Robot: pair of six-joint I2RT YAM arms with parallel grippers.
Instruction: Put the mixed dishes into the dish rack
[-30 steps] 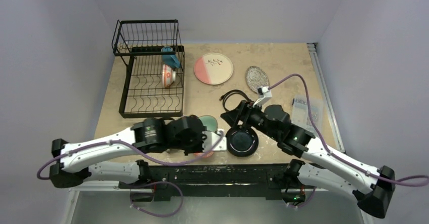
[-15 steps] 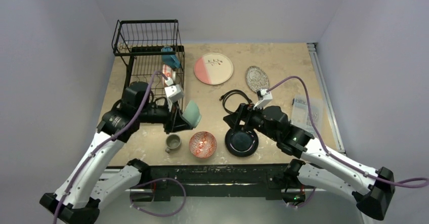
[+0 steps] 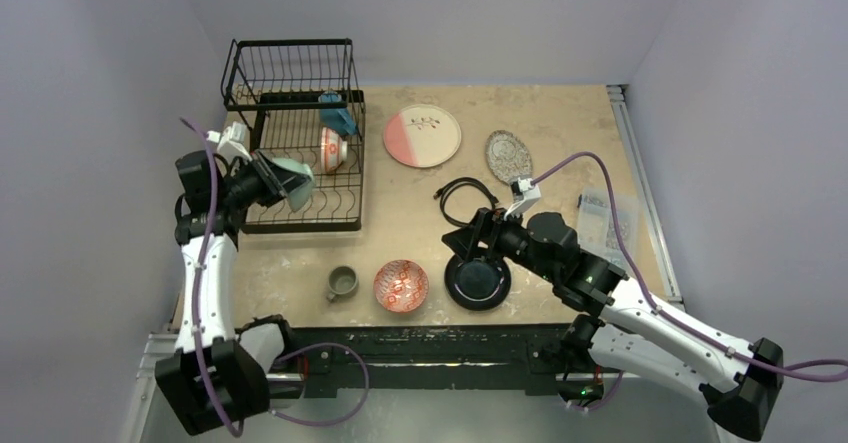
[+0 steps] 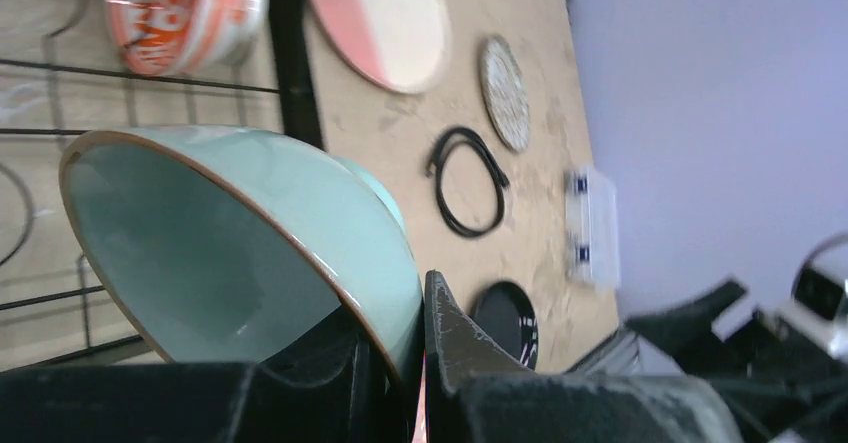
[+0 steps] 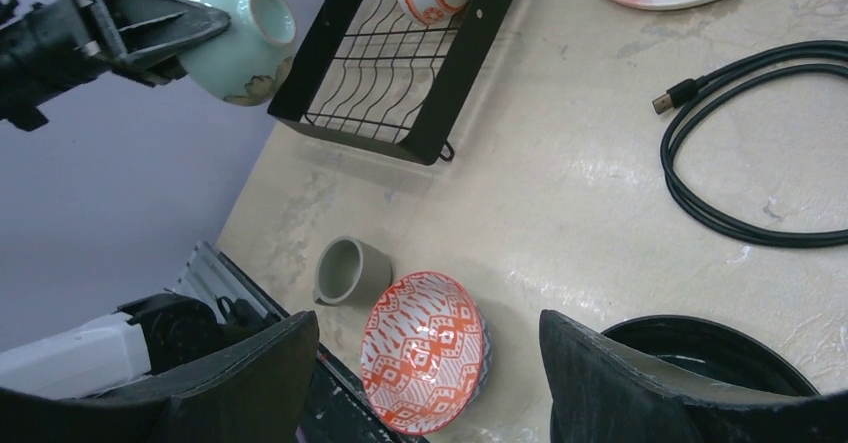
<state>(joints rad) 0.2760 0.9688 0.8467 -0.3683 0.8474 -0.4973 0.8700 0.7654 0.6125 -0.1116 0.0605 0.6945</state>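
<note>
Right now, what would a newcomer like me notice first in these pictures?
The left gripper holds a mint bowl tipped on its side in the air at the left side of the black rack. In the foreground, the right gripper hangs open by a black plate. A red bowl and a grey cup sit to the plate's left.

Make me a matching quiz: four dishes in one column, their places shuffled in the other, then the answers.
1 mint-green bowl
2 black plate
3 pink-and-white plate
4 small grey cup

A on the table, right of the dish rack
B clamped in the left gripper
C left of the red-patterned bowl on the table
D by the right gripper

Pairs: 1-B, 2-D, 3-A, 4-C
</note>
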